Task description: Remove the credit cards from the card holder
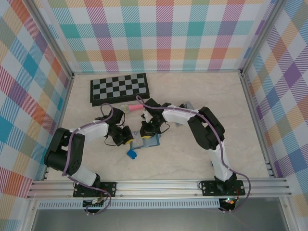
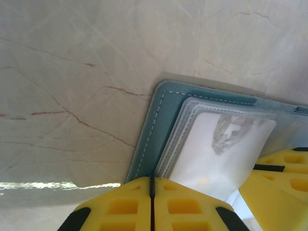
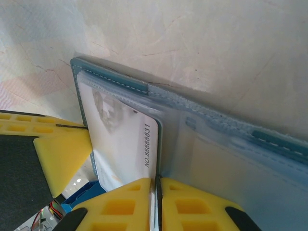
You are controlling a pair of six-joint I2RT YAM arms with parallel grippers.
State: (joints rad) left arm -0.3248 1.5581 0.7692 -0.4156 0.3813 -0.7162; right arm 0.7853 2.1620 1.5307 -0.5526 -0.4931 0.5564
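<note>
The slate-blue card holder lies open on the table between both arms. In the left wrist view its stitched cover runs under my left gripper, whose yellow fingers are shut with the tips resting on the holder's edge. A white credit card printed with a number sticks partly out of a clear pocket. Its edge runs into the narrow gap of my right gripper, which is partly open. The same card appears in the left wrist view beside the right gripper's fingers.
A folded chessboard lies at the back, with a pink object in front of it. A small bright blue piece sits just near the holder. Metal frame rails border the table.
</note>
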